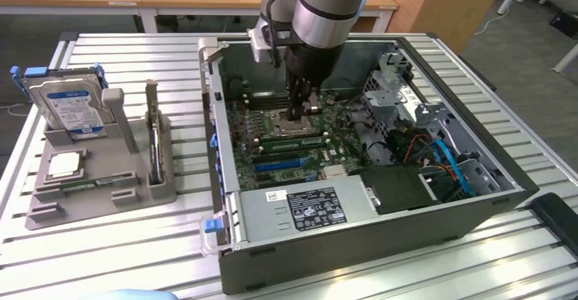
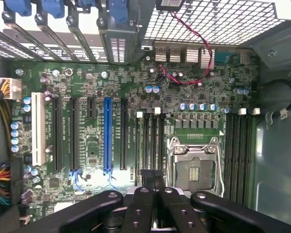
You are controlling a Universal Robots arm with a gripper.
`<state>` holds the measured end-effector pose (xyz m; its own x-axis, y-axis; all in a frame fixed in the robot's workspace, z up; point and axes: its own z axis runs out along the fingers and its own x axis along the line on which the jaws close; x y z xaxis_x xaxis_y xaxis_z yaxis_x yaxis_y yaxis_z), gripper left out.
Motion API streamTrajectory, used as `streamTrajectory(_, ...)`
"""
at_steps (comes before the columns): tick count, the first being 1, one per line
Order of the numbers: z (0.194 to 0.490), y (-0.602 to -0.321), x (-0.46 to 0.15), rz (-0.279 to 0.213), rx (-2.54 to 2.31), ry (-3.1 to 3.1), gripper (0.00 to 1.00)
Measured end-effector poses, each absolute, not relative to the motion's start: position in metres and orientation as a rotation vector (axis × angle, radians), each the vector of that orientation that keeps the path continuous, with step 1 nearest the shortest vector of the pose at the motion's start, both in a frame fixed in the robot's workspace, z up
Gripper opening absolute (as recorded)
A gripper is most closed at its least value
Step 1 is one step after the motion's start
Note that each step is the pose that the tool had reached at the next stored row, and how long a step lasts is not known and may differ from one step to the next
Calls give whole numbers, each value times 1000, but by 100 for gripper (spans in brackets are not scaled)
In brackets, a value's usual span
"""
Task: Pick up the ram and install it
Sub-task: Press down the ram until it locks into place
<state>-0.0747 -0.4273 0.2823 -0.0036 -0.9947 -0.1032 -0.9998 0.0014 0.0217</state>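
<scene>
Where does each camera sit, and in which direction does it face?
Exterior view: sits off the arm, above the table, looking down at the open computer case, the grey holder with a hard drive, and the arm with its gripper inside the case.
Wrist view: sits on the wrist, looking along the gripper at the motherboard; the black gripper links show.
Shared: the motherboard, the empty CPU socket and the gripper.
</scene>
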Motion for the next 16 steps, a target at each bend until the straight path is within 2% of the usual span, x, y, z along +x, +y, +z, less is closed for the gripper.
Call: streamTrajectory(16,282,-427,-74,123,-2184,2190,10)
